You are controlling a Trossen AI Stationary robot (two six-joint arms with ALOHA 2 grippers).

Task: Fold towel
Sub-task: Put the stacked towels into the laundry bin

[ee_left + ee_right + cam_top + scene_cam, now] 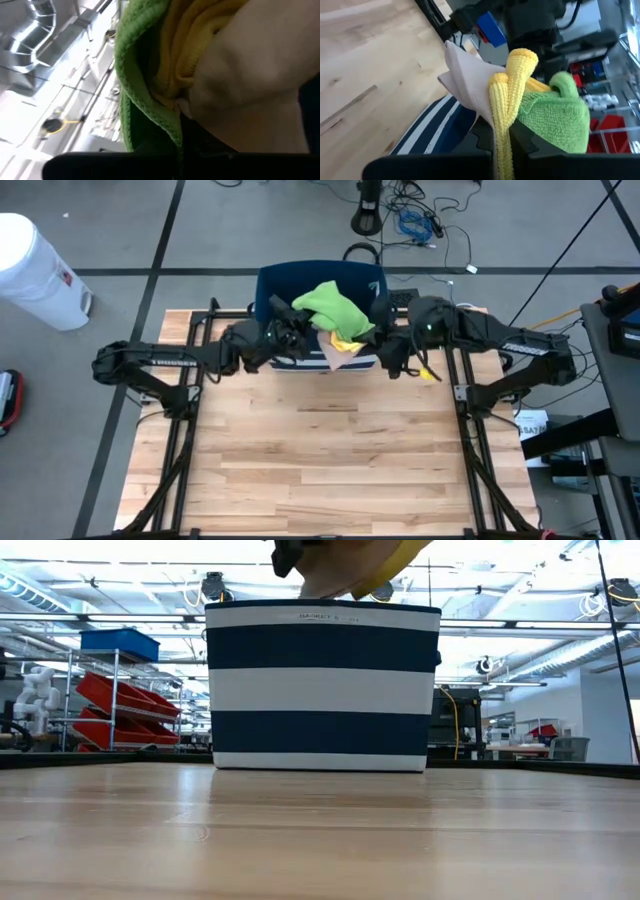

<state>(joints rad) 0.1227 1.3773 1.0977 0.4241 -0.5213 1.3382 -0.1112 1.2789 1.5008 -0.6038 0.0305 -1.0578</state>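
High view: a blue bin (pixel 275 285) sits at the far edge of the wood table (pixel 320 460). A pile of towels sticks up out of it: green towel (pixel 335 308) on top, yellow towel (pixel 347 344) and a pale cloth (pixel 335 356) under it. Both arms reach to the bin. L gripper (pixel 300 332) is at the pile's left side, right gripper (pixel 385 340) at its right side.

Low view: the bin (pixel 322 688) has blue & white stripes and stands on the table (pixel 320 840). Bits of pale cloth (pixel 325 580) and yellow towel (pixel 390 558) hang just above its rim. Shelves w/ red bins (pixel 125 700) are in the room behind.

L wrist view: very close up. Fingers pressed together, pinching the green towel (pixel 131 75); yellow towel (pixel 185 50) and pale cloth (pixel 250 65) right beside it.

R wrist view: fingers pressed tight on the yellow towel (pixel 506 105). Pale cloth (pixel 470 85) and green towel (pixel 555 115) bunch on either side, above the striped bin (pixel 437 132).
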